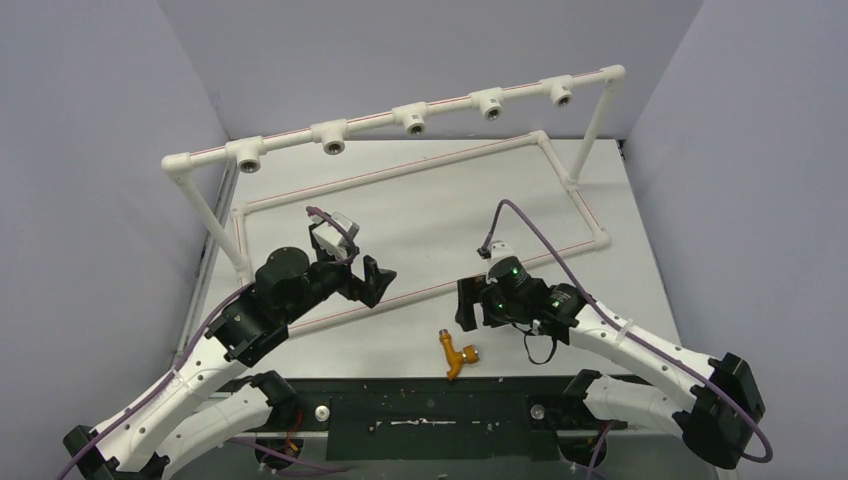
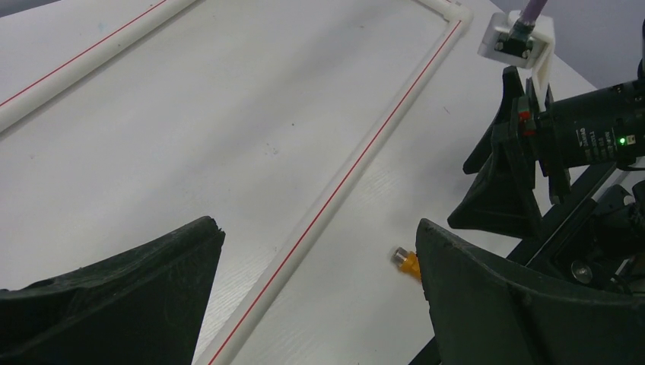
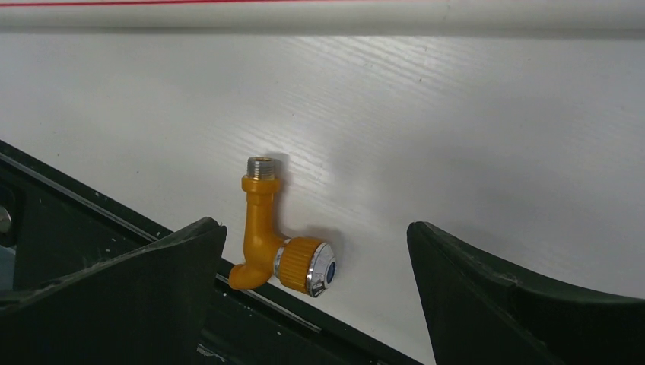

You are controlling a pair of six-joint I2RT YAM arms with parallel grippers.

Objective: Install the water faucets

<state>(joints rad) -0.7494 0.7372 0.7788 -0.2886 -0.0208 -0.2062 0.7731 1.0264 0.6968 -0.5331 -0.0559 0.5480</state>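
Note:
One small orange water faucet [image 1: 455,352] lies flat on the white table near the front edge, its silvery threaded end pointing away from the arms. The right wrist view shows the faucet [image 3: 266,236] with its bent spout and an orange knob with a silvery, blue-dotted cap. My right gripper [image 3: 316,225] hovers open over it, and the faucet lies nearer the left finger, untouched. In the top view the right gripper [image 1: 465,305] is just behind the faucet. My left gripper [image 1: 365,280] stands open above the near floor pipe with nothing between its fingers. In its own view, only the faucet's tip [image 2: 405,258] shows beside the right finger.
A white pipe frame stands on the table. Its raised rail [image 1: 400,115] carries several tee sockets facing forward. A floor pipe [image 2: 335,190] with a red line runs between the arms. A black strip [image 1: 430,405] edges the table's front.

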